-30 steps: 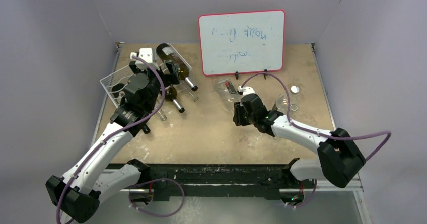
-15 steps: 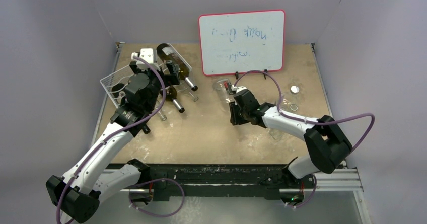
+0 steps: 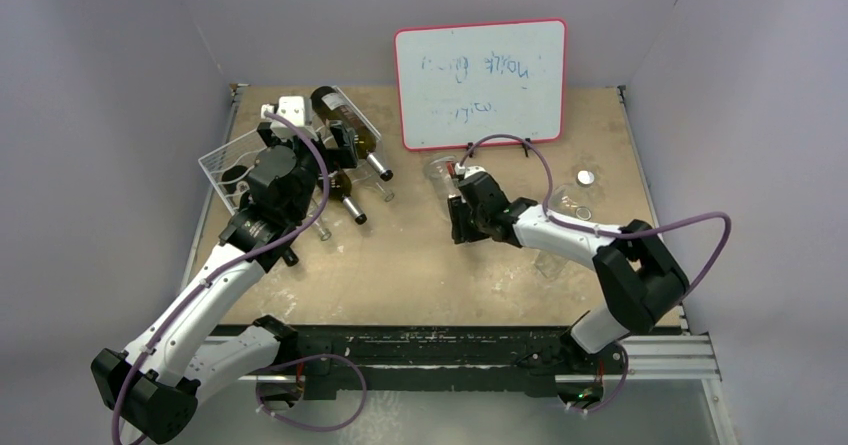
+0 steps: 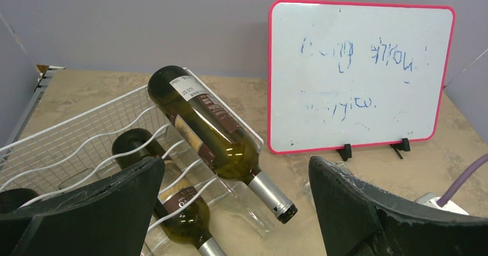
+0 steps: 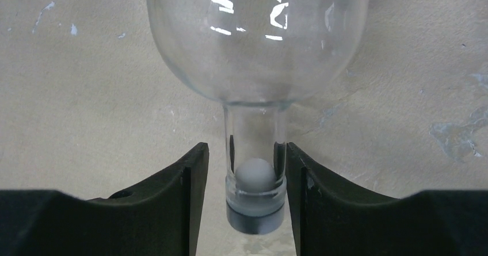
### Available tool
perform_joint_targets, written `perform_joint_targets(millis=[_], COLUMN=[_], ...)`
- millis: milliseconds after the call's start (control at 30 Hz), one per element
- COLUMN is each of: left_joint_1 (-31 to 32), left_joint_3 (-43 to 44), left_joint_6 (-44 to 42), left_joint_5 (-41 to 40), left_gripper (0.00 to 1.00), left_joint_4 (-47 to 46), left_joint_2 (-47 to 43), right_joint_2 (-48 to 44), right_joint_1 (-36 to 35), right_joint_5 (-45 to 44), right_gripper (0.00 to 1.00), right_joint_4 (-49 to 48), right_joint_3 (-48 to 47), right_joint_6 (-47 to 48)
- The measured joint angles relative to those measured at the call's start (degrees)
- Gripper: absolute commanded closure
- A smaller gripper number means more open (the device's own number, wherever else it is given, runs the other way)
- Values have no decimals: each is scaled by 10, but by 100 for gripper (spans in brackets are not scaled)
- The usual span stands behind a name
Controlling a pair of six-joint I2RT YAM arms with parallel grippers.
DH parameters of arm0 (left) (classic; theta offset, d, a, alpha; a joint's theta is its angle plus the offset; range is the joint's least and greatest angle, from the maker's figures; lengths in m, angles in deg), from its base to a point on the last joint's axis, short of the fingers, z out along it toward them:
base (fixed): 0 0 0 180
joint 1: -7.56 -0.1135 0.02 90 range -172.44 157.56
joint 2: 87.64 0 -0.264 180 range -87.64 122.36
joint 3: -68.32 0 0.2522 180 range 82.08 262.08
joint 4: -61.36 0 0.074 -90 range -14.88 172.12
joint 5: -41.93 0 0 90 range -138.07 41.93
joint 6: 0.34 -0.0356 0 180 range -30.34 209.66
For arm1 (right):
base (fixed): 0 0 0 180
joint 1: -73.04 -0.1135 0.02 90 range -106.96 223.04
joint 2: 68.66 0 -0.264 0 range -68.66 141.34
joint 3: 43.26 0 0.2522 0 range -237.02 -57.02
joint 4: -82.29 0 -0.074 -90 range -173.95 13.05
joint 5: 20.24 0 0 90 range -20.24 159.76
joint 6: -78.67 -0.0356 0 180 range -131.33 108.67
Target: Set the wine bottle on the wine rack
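A clear empty wine bottle lies on the table below the whiteboard. In the right wrist view its neck points toward the camera. My right gripper is open and straddles that neck. The right finger touches the glass and a small gap shows on the left. The white wire wine rack stands at the back left with a green bottle on top and another below. My left gripper is open and empty above the rack's right end.
A pink-framed whiteboard stands at the back middle. A small white camera sits on my left wrist. A round cap and a clear glass piece lie at the right. Another clear bottle lies under the rack's green bottle.
My right gripper has moved left and back along the clear bottle and now sits around its neck. The left arm and the rack have not moved.
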Motion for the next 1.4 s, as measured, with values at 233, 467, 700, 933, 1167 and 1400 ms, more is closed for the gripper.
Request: perform_joint_targets(millis=[233,467,700,933,1167,1400], left_joint_1=[0,0,0,0,0,0], left_joint_3=[0,0,0,0,0,0], left_joint_6=[0,-1,-3,-4,-4,-4], left_joint_5=[0,0,0,0,0,-2], left_gripper=[4,3,3,3,3,3], left_joint_4=[0,0,0,0,0,0], left_joint_2=[0,-2,-4,-4,-4,-9], right_joint_2=[56,97,104,111,85,7], right_joint_1=[0,0,0,-2,-2,-2], right_joint_5=[-7,-28,-28,-30,-31,-14], right_gripper=[49,52,78,100,100,100], right_joint_4=[-16,-27,-30,-35,-56,-23], right_joint_3=[-26,-46,-52,-58,-36,-12], right_joint_6=[-1,-13,-23,-27,-14,-10])
